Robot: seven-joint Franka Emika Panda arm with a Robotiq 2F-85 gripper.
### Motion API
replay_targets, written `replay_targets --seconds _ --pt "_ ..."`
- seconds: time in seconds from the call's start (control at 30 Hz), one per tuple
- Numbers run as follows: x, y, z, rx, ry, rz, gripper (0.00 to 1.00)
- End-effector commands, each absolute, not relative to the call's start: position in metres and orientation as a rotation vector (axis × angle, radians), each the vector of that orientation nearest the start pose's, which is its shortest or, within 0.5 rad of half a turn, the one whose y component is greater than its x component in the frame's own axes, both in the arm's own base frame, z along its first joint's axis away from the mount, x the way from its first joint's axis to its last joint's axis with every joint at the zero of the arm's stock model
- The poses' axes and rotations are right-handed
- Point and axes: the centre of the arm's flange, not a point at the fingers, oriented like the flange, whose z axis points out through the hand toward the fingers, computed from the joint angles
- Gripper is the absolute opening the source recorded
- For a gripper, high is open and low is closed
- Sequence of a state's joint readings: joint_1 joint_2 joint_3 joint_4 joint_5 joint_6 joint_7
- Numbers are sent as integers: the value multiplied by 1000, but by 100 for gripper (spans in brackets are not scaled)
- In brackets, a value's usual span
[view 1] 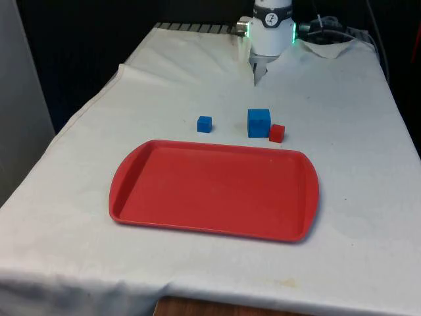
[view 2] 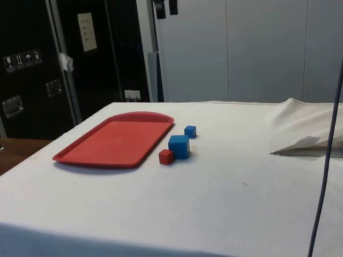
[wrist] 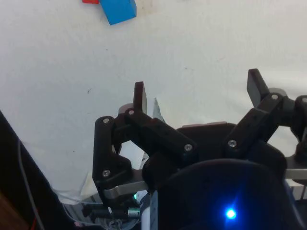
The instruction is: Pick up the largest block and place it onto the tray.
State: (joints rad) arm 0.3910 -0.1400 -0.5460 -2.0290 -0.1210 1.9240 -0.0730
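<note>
The largest block is a blue cube (view 1: 259,123) on the white cloth just beyond the red tray (view 1: 214,191). A small red cube (view 1: 277,133) touches its corner on the front view's right, and a small blue cube (view 1: 204,124) sits apart towards the front view's left. In the side view the big blue cube (view 2: 179,146), red cube (view 2: 166,157) and small blue cube (view 2: 190,131) lie beside the tray (view 2: 115,139). My gripper (view 1: 257,74) hangs high above the area around the big cube. It is open and holds nothing (wrist: 197,91). The wrist view catches the blue cube (wrist: 118,9) at its top edge.
The tray lies flat with nothing on it. Rumpled cloth (view 2: 308,142) and a hanging cable (view 2: 327,160) are near the robot's end of the table. Bare cloth surrounds the cubes on all sides but the tray's.
</note>
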Motion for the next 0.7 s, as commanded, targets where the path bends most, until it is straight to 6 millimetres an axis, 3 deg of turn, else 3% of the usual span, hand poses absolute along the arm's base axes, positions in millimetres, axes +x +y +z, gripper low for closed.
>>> replay_targets --seconds 0.0,0.67 --pt "516 -98 496 -3184 60 -18 100" --pt "513 -56 446 -3232 45 -37 100"
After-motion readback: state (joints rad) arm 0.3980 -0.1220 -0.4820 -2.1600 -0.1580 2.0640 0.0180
